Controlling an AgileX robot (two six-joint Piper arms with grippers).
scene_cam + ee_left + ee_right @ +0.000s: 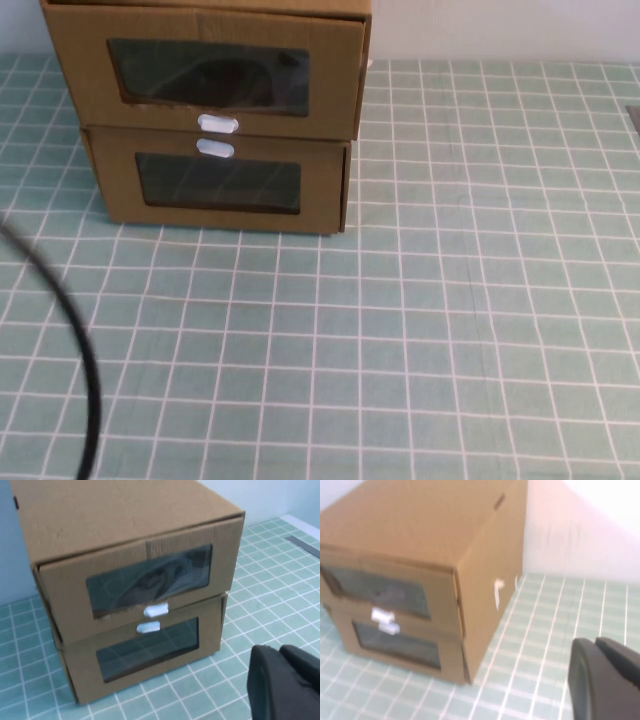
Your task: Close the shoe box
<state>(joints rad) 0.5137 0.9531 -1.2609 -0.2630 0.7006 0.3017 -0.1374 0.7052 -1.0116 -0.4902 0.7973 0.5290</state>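
Before the stacked boxes, the left tool [285, 685] hangs over the bench [450, 330], seen only as a dark rounded mass in its own wrist view; whether it is wide or narrow cannot be told. The right tool [605, 680] hangs off the stack's right front corner, likewise a dark mass, its state also not discernible. Neither tool touches anything. The shoe box [215, 75] sits at the far left of the green gridded bench, on top of a similar cardboard box [225, 180]. Its clear window [210, 75] faces the robot, with the white pull tab [218, 124] just below it and just above the lower box's tab [215, 149]. The drawer front appears to stand slightly proud of its sleeve. A black cable [80, 360] curves across the near left of the bench.
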